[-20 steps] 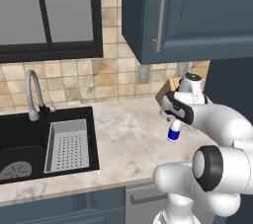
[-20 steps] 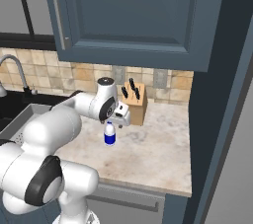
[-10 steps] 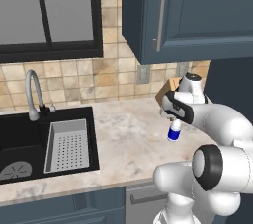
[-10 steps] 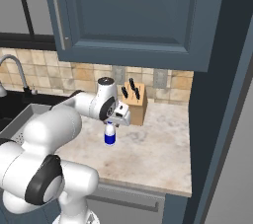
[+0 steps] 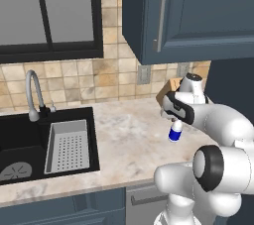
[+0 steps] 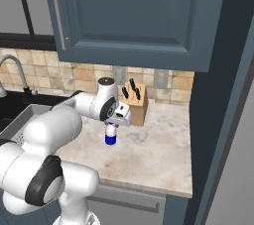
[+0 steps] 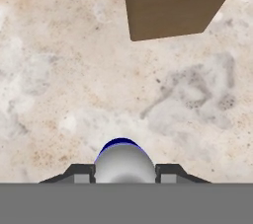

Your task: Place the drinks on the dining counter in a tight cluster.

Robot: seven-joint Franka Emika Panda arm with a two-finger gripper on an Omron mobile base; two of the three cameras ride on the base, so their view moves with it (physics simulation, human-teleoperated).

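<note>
The two-finger gripper [image 7: 123, 171] points down with its dark fingertips [image 7: 81, 171] clamped on the white cap of the small white blue-labelled bottle [image 6: 111, 136]; the bottle stands upright on the beige marble counter [image 5: 124, 140] by the black sink [image 5: 22, 142]. A wooden knife block [image 6: 135, 102] sits just behind it against the tiled backsplash [image 5: 74, 78].

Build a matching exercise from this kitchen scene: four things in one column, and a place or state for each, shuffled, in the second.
Things:
1. small bottle
2. knife block
3. faucet
4. gripper

Places or states:
A. by the tiled wall, knives sticking out
B. curved over the black sink
C. standing on the marble counter, blue label
D. fingers either side of the white cap

Pairs: 1-C, 2-A, 3-B, 4-D
</note>
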